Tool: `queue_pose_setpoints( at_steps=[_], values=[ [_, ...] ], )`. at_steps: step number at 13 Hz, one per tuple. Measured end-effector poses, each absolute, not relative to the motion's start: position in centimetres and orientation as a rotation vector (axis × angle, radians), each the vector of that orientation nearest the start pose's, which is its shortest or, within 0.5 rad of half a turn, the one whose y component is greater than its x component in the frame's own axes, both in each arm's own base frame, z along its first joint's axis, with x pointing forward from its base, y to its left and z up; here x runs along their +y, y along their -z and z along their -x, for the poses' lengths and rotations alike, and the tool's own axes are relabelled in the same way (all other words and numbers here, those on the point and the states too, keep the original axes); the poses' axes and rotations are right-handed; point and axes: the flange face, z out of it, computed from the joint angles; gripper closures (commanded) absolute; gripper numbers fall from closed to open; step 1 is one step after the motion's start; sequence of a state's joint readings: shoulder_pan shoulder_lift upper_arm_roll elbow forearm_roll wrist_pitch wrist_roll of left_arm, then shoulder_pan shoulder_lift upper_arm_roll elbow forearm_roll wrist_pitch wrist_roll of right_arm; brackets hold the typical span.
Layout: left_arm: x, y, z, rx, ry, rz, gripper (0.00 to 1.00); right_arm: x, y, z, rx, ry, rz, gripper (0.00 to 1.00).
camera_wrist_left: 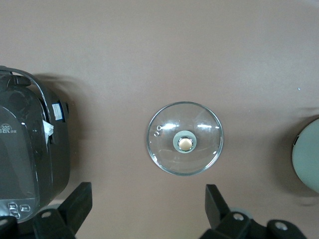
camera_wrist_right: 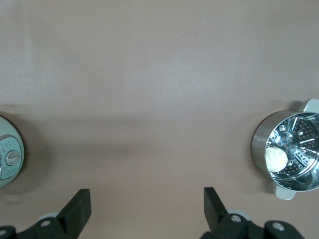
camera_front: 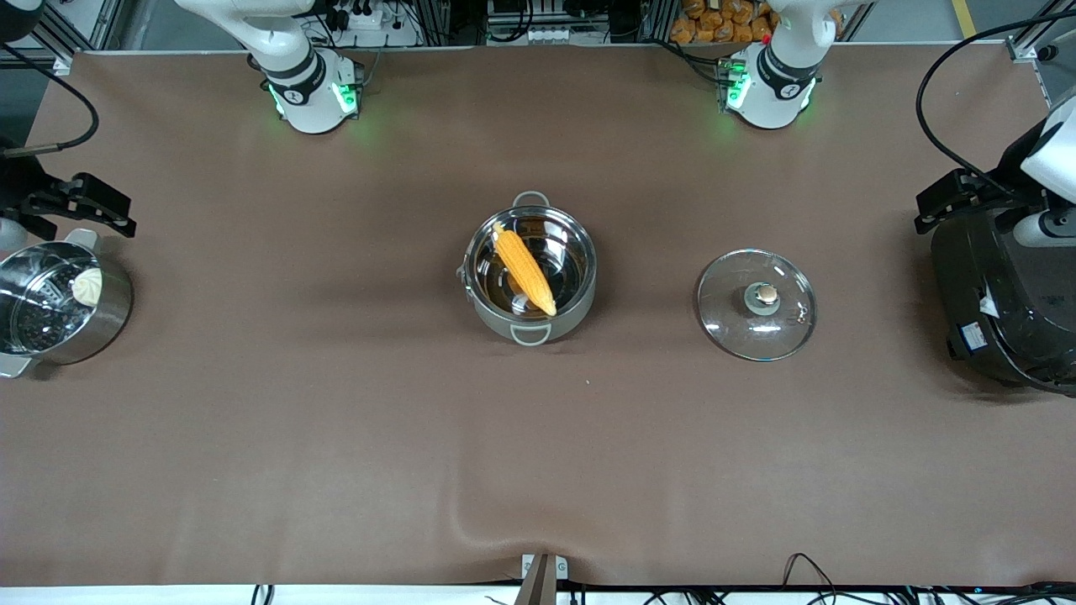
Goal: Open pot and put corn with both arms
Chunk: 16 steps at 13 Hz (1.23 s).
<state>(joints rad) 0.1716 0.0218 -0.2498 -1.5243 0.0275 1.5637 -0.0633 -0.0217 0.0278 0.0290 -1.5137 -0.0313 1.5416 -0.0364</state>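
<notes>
The left gripper (camera_front: 946, 202) is hanging with its fingers spread wide and empty, above the black cooker (camera_front: 1004, 307) at the left arm's edge of the bench. The right gripper (camera_front: 88, 206), also wide and empty, is waiting above the steamer pot (camera_front: 59, 302) at the right arm's edge. The pot (camera_front: 531, 273) is standing uncovered mid-bench, the corn (camera_front: 523, 269) lying slanted inside. The glass lid (camera_front: 756, 304) is resting flat beside it, toward the left arm's edge.

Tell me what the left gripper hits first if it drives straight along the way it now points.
Likely bare table. The left gripper, fingers spread, points down at the brown cloth beside the glass lid, between the lid and the black cooker. The lid looks just off that line, though depth is hard to judge.
</notes>
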Motion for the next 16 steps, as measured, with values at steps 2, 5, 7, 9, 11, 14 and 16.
queue_pose_setpoints(
  at_steps=[2, 5, 7, 9, 11, 14, 16],
  values=[
    [-3.92, -63.46, -55.95, 0.022, 0.033, 3.121, 0.00, -0.14, -63.26, -56.07, -0.058, -0.003, 3.172, 0.00],
    [-3.92, -63.43, -55.92, 0.022, 0.028, 3.121, 0.00, -0.28, -63.26, -56.06, -0.054, -0.003, 3.171, 0.00],
    [-3.92, -63.43, -55.92, 0.022, 0.027, 3.121, 0.00, -0.29, -63.26, -56.06, -0.052, -0.003, 3.171, 0.00],
    [-3.95, -63.42, -55.91, 0.023, 0.026, 3.121, 0.00, -0.29, -63.26, -56.06, -0.051, -0.003, 3.171, 0.00],
    [-4.06, -63.42, -55.90, 0.026, 0.025, 3.120, 0.00, -0.29, -63.26, -56.06, -0.040, -0.003, 3.171, 0.00],
    [-4.21, -63.41, -55.88, 0.031, 0.024, 3.120, 0.00, -0.25, -63.25, -56.06, -0.021, -0.003, 3.168, 0.00],
    [-4.28, -63.41, -55.87, 0.033, 0.024, 3.120, 0.00, -0.17, -63.25, -56.06, -0.019, -0.003, 3.161, 0.00]
  ],
)
